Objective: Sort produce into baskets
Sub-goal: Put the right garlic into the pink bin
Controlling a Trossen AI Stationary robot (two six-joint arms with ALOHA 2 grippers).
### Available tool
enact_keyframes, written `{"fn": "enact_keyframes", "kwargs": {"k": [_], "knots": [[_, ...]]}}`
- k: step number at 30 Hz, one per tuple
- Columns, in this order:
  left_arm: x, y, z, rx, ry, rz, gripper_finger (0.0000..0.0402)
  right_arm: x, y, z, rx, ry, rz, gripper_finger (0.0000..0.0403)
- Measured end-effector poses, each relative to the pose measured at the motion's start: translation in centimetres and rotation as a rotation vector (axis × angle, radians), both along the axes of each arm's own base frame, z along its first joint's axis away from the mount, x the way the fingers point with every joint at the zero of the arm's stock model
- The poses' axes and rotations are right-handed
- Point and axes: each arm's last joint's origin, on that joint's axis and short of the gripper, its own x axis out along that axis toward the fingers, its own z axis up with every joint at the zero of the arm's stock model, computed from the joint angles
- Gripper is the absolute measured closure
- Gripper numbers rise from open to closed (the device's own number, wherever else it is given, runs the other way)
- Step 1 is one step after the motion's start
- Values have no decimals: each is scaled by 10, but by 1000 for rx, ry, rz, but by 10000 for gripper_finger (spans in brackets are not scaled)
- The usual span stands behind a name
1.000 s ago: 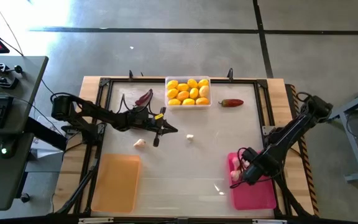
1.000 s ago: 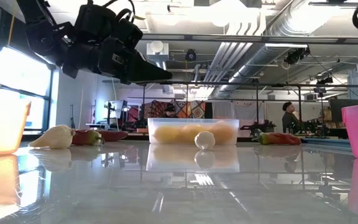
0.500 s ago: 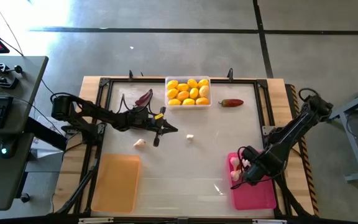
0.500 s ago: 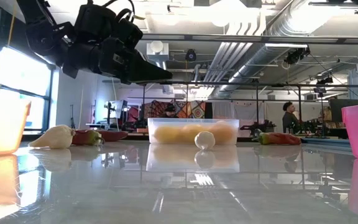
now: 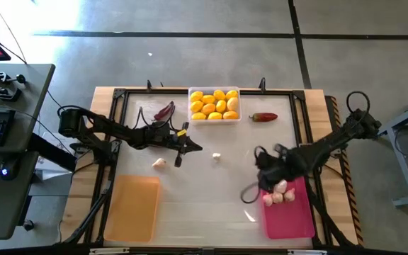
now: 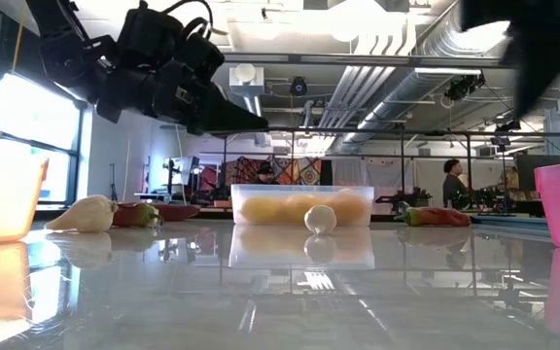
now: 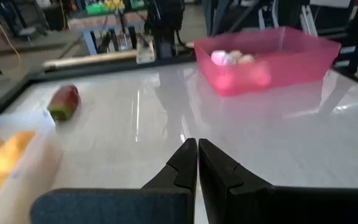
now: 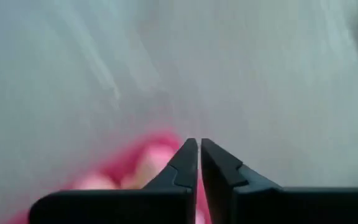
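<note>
Lemons done, all in clear tray at table's far edge. Several garlics in pink tray, near-right corner. Orange tray has nothing in it. Left to sort: two garlics mid-table, chilis near far edge. Both grippers, left and right, pinched together, holding nothing.

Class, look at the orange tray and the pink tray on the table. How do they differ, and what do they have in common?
The orange tray sits at the table's near left corner; the pink tray sits at the near right.
The orange tray holds nothing that shows; the pink tray holds a few whitish garlic bulbs.
No hand is near the orange tray; the right hand is beside the pink tray.
Both are shallow, rounded rectangular plastic trays.
</note>
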Motion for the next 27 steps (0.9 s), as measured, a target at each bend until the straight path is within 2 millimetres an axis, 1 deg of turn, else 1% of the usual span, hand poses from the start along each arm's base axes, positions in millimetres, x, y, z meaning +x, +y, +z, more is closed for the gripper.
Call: {"fn": "enact_keyframes", "kwargs": {"k": [5,7,10,14,17,20,24,27], "knots": [[-1,0,-5,-3,53,15,399,39,-22,6,-16,-209,218,386],[-2,1,-6,9,65,36,399,50,-32,3,-21,-280,291,393],[-1,1,-6,13,63,46,399,61,-43,-9,-50,-374,376,400],[-1,1,-6,31,61,42,399,68,-55,-26,-95,-486,406,384],[-1,1,-6,28,61,42,399,71,-62,-37,-127,-551,412,355],[-1,1,-6,24,62,44,399,77,-66,-52,-160,-573,431,312],[-1,1,-6,29,60,43,399,87,-72,-72,-185,-547,438,247],[-1,1,-6,28,60,43,399,95,-78,-84,-221,-530,402,202]]}}
